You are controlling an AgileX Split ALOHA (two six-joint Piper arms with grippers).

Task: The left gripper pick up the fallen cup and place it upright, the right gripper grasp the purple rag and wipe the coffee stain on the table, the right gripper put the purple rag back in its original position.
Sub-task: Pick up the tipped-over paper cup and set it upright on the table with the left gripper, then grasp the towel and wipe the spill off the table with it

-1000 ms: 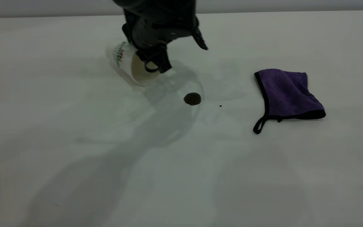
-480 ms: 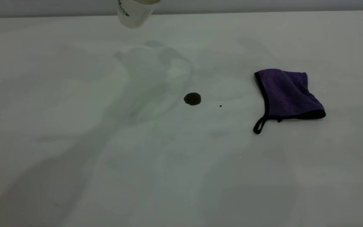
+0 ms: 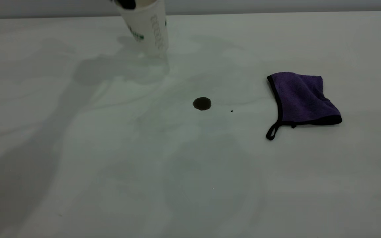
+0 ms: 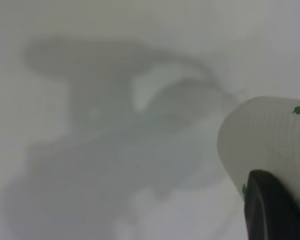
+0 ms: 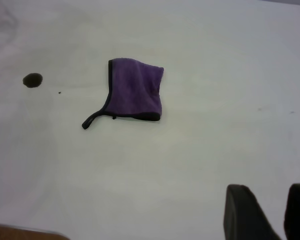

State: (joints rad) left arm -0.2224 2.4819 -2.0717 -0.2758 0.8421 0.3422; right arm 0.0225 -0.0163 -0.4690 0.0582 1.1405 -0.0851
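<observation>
The white paper cup (image 3: 147, 28) with green lettering is mouth up and slightly tilted at the back of the table (image 3: 111, 165). Its base is still in the air above the surface. My left gripper (image 3: 126, 3) shows only as a black bit at the cup's rim, shut on it. In the left wrist view one black finger (image 4: 270, 210) presses against the cup's wall (image 4: 270, 135). The coffee stain (image 3: 202, 103) lies mid-table. The purple rag (image 3: 301, 97) lies flat to its right. My right gripper (image 5: 272, 212) hovers open, well away from the rag (image 5: 135, 90) and the stain (image 5: 32, 80).
A tiny black speck (image 3: 231, 111) lies between the stain and the rag. The rag's black corner loop (image 3: 271, 132) points toward the front. The table's back edge runs just behind the cup.
The cup went from lying tilted under the left gripper to lifted high, and is now coming down mouth up at the back. Stain and rag have not moved.
</observation>
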